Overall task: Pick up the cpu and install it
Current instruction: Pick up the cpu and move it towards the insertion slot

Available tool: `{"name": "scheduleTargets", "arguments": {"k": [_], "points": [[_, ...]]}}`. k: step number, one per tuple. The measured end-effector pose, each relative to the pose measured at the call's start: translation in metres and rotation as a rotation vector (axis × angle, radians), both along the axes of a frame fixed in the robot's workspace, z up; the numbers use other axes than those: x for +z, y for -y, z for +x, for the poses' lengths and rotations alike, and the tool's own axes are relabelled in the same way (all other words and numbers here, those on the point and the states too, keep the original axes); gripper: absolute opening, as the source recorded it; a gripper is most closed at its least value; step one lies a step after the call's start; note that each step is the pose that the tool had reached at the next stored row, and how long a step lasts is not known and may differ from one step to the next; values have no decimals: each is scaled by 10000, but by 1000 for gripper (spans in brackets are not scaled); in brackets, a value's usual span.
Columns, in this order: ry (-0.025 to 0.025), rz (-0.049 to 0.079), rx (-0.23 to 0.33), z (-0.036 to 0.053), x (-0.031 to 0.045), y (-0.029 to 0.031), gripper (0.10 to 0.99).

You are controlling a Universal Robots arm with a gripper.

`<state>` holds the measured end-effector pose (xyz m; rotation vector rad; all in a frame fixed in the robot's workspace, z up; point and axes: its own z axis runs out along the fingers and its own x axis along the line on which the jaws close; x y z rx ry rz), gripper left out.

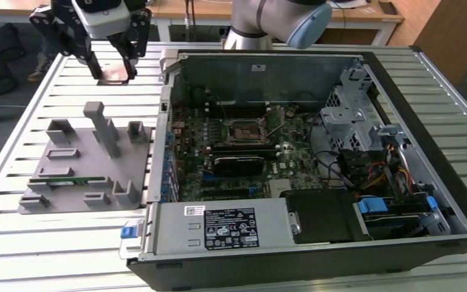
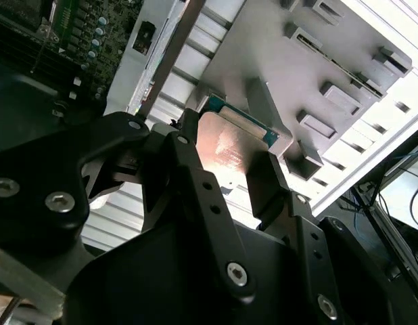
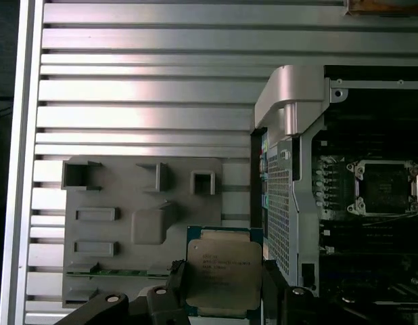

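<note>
My gripper (image 1: 112,72) hangs above the slatted table at the exterior view's far left, beyond the grey parts holder (image 1: 79,164). It is shut on the cpu (image 1: 114,81), a flat silvery square chip. In both wrist views the cpu (image 3: 222,271) (image 2: 226,145) sits flat between the two black fingers (image 3: 175,284), gripped at opposite edges. The motherboard's open black-framed socket (image 1: 242,129) (image 3: 385,186) lies inside the open computer case, to the exterior view's right of the gripper.
The grey holder (image 3: 141,223) carries upright posts and a green memory stick (image 1: 67,180). The case's raised metal wall (image 1: 168,67) stands between gripper and motherboard. Cables, a drive cage (image 1: 351,115) and a power supply (image 1: 217,225) crowd the case.
</note>
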<state>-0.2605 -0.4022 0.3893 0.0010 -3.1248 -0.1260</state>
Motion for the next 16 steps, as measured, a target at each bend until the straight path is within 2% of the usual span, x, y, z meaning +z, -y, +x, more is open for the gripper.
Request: {"name": "scheduleTargets", "arguments": {"k": [16], "points": [[0,0,0,288,0,-15,533]]}}
